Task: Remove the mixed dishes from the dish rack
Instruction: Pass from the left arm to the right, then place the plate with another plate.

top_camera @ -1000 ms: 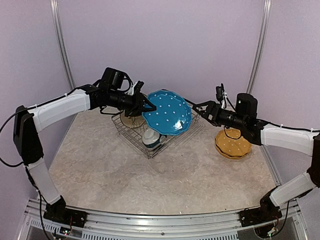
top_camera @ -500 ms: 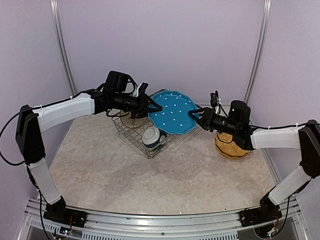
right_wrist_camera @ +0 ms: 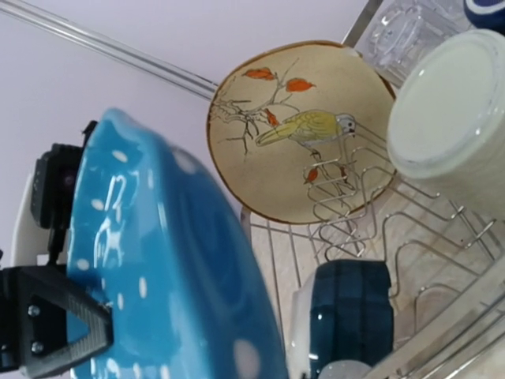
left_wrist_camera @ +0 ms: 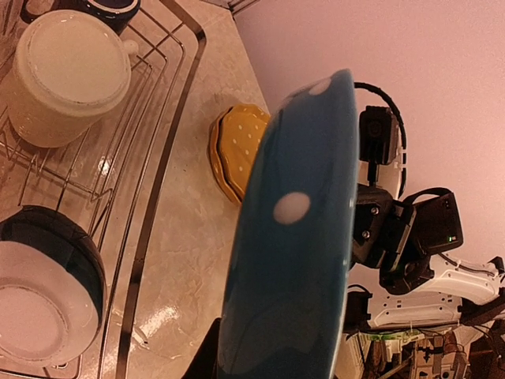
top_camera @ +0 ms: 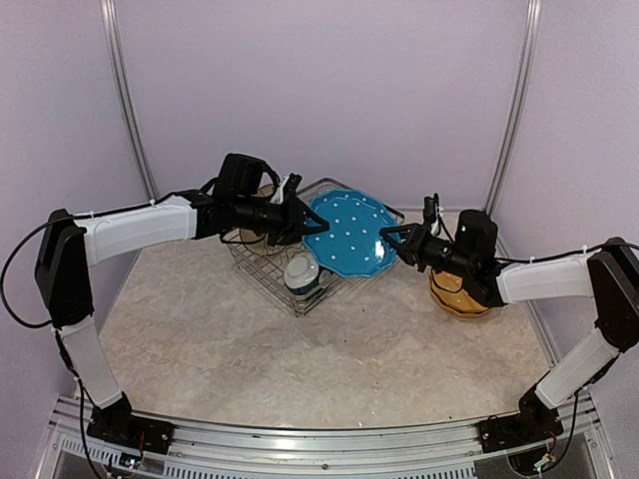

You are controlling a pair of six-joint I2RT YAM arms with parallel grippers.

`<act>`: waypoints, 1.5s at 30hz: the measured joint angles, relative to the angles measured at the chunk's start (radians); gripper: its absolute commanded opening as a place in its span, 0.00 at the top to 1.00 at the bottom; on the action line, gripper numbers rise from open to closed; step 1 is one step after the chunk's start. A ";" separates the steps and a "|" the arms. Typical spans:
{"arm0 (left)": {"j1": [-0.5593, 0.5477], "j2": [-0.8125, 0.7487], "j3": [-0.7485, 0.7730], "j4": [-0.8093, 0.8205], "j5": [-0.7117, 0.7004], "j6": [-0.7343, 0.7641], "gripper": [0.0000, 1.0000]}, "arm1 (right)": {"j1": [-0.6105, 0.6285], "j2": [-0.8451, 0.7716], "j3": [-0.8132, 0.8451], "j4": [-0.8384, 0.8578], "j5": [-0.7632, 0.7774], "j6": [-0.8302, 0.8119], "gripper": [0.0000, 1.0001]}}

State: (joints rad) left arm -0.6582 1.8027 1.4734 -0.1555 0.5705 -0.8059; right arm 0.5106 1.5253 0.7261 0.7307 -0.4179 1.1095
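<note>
Above the rack (top_camera: pixel 262 279), holding a blue plate (top_camera: pixel 349 235) tilted in the air between both arms. Pinching its left rim with the left gripper (top_camera: pixel 303 217), jaws nearly closed. Pinching the opposite rim with the right gripper (top_camera: pixel 392 238) too, jaws drawn in thin, one finger flat on the plate's face (other finger hidden behind). Looks like a shared hold. Next, probably: letting go on the right, while the left keeps hold. Counting: one blue plate, one yellow plate (maybe a stack, cannot tell), one bird plate (right_wrist_camera: pixel 300 126), one cream mug (right_wrist_camera: pixel 454 103), one navy mug (right_wrist_camera: pixel 489 8), one bowl (top_camera: pixel 303 274), one glass (right_wrist_camera: pixel 398 31), last five all inside the rack.
</note>
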 measured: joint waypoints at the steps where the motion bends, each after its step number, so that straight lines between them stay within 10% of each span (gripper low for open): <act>1: 0.000 0.000 0.000 0.002 0.000 0.001 0.84 | 0.000 -0.004 0.000 -0.001 0.002 -0.002 1.00; 7: -0.005 -0.003 0.002 0.028 0.027 -0.018 0.35 | -0.002 -0.032 -0.019 -0.003 0.007 -0.037 1.00; 15: 0.001 -0.028 0.003 0.036 0.031 -0.013 0.19 | -0.081 -0.095 -0.083 -0.034 -0.039 -0.043 1.00; 33: 0.081 -0.120 -0.022 -0.002 0.005 0.045 0.16 | -0.793 -0.412 -0.021 -0.846 -0.168 -0.419 1.00; 45: 0.101 -0.163 -0.071 -0.009 0.012 0.048 0.16 | -0.826 -0.177 0.101 -1.086 -0.132 -0.636 1.00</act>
State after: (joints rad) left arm -0.5575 1.6402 1.4029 -0.1646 0.5823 -0.7582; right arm -0.3157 1.3483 0.8276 -0.3557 -0.5499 0.4736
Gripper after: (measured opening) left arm 0.837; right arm 0.152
